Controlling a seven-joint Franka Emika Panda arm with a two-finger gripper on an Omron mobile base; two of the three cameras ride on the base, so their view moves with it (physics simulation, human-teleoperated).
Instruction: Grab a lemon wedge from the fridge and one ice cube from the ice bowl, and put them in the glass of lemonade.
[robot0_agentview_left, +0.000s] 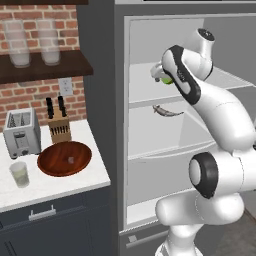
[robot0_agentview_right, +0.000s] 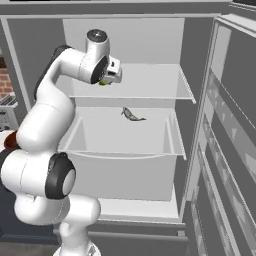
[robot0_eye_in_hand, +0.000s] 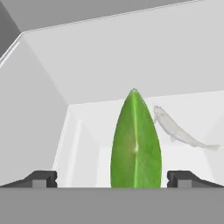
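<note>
The fridge stands open, and my gripper reaches in at its upper shelf. The yellow-green lemon wedge stands upright between my fingertips, which are spread wider than the wedge, closer to the right one; the gripper is open around it. The wedge peeks out beside the hand. On the counter to the left, the reddish-brown ice bowl holds one small ice cube. To the left of it stands the glass of lemonade.
A grey fish lies on the shelf below the wedge. The fridge door is swung open on the right. A toaster and a knife block stand behind the bowl. Two frosted glasses sit on a wall shelf.
</note>
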